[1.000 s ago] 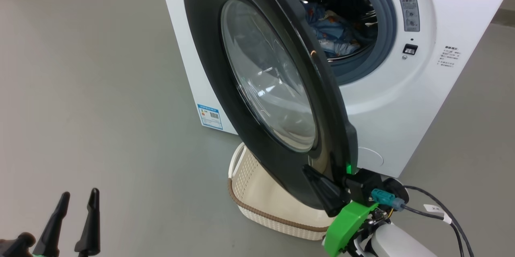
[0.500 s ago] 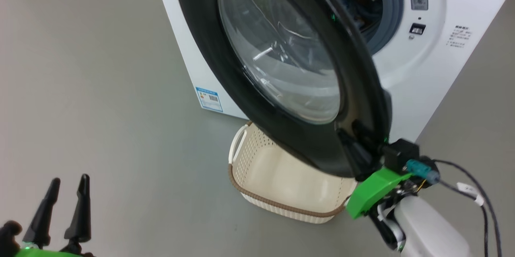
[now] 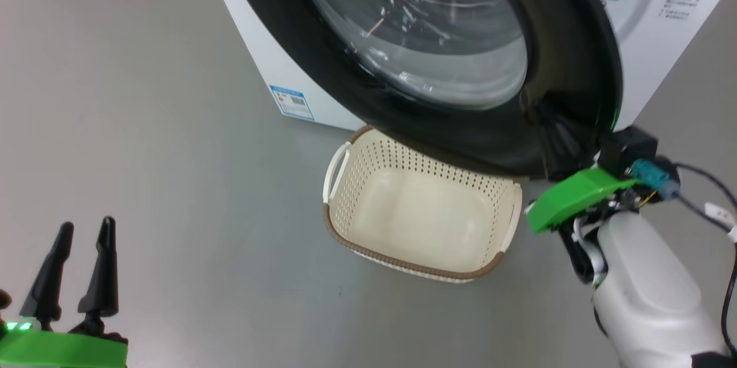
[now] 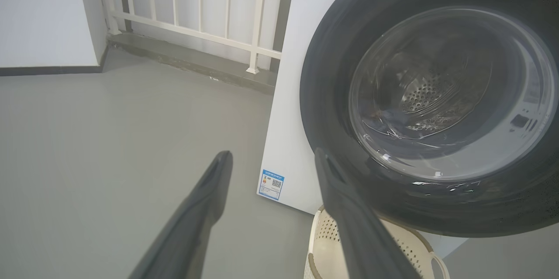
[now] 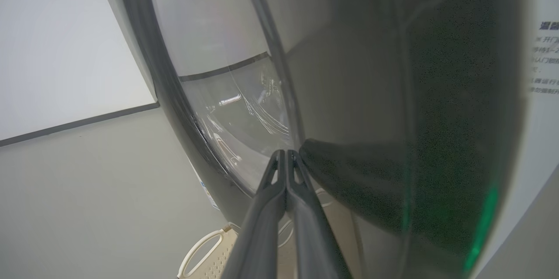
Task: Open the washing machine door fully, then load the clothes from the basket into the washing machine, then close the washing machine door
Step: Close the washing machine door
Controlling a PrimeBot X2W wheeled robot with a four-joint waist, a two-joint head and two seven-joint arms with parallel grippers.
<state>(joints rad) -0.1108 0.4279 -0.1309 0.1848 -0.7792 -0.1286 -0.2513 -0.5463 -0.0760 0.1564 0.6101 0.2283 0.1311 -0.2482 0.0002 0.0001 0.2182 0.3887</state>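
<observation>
The washing machine door (image 3: 564, 40) stands almost against the front of the white washing machine (image 3: 650, 68). My right gripper (image 3: 547, 117) is shut, and its dark fingers rest on the lower right of the door's black ring. In the right wrist view the closed fingertips (image 5: 286, 154) touch the glossy door (image 5: 436, 139) beside the glass. The cream basket (image 3: 403, 258) sits on the floor under the door with nothing in it. The clothes are hidden behind the door. My left gripper (image 3: 86, 224) hangs open at the lower left, far from everything, holding nothing (image 4: 273, 154).
A small blue label (image 3: 291, 102) marks the machine's lower left corner. Grey floor stretches to the left. A white railing (image 4: 196, 30) and a wall stand behind the machine. Cables (image 3: 708, 184) trail from my right wrist.
The door has swung from half open to nearly shut, with my right gripper moving along against it. The drum opening and the clothes have gone out of sight. The head view has tilted down.
</observation>
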